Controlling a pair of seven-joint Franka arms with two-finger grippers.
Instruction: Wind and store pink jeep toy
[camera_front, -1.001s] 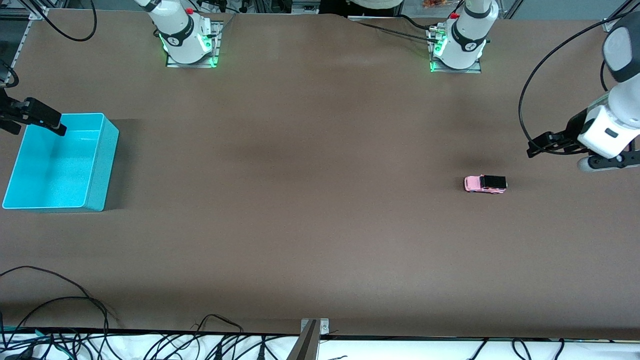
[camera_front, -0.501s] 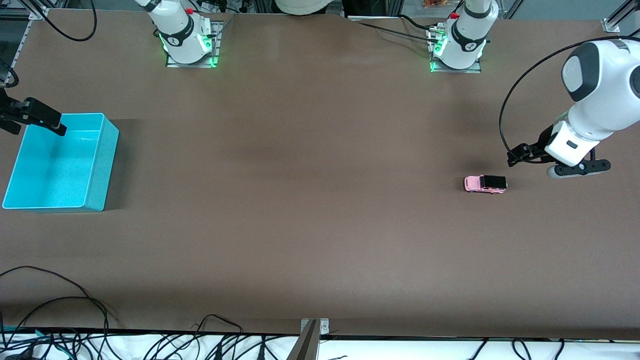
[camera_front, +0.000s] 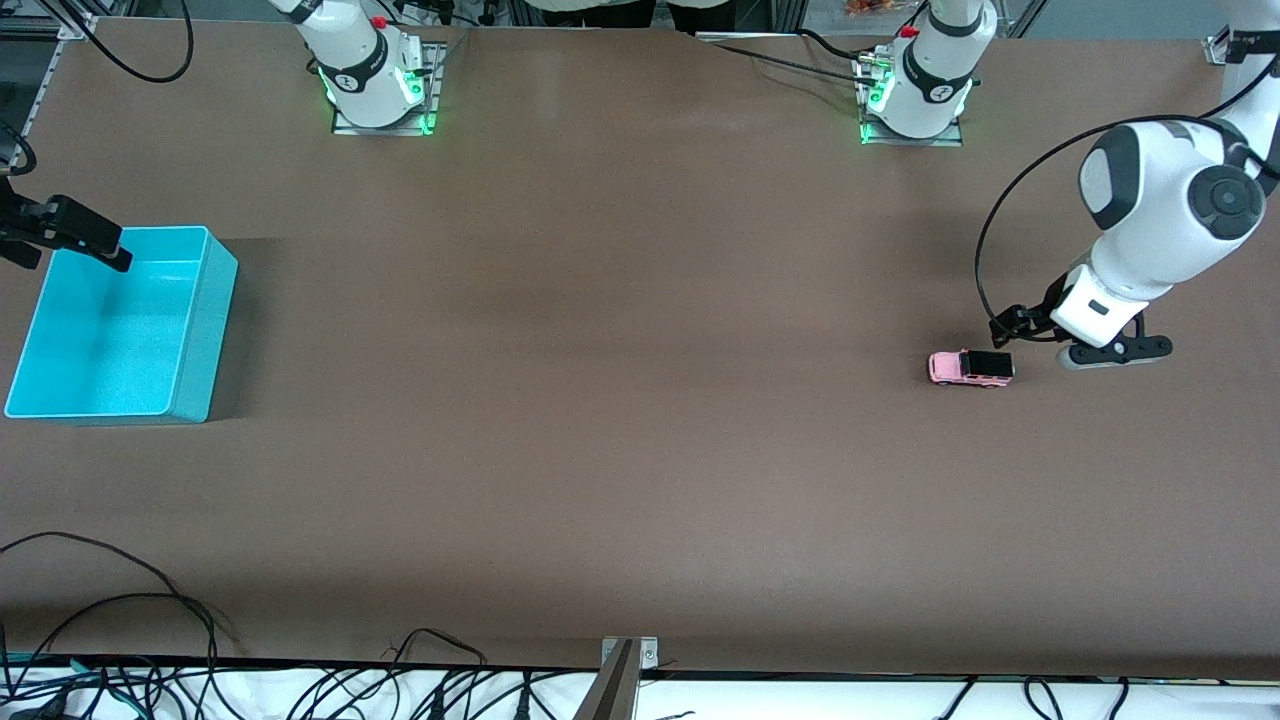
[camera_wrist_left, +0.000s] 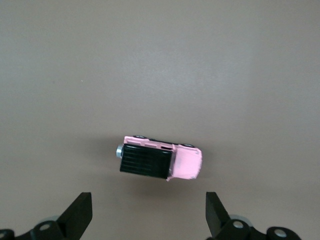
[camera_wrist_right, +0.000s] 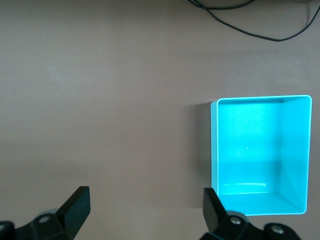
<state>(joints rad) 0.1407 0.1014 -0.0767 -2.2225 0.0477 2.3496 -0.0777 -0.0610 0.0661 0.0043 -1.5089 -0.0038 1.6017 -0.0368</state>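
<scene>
Front view, pink jeep toy upright, lengthwise along table, hood toward right arm's end

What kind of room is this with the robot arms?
Probably a robot lab or test bench. Two white robot arms are bolted to a wide brown table, black cables trail along its edge, and only a tiny pink toy jeep and a turquoise plastic bin are set out.

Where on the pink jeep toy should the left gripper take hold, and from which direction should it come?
Best from straight above, one finger on each long flank of the pink jeep toy, around the middle of the body between the wheels. It stands upright on its wheels with nothing beside it, and its flanks look flat and parallel. The left gripper is open, apparently wider than the car; its fingers line up with the car's ends, so a wrist turn seems needed.
</scene>
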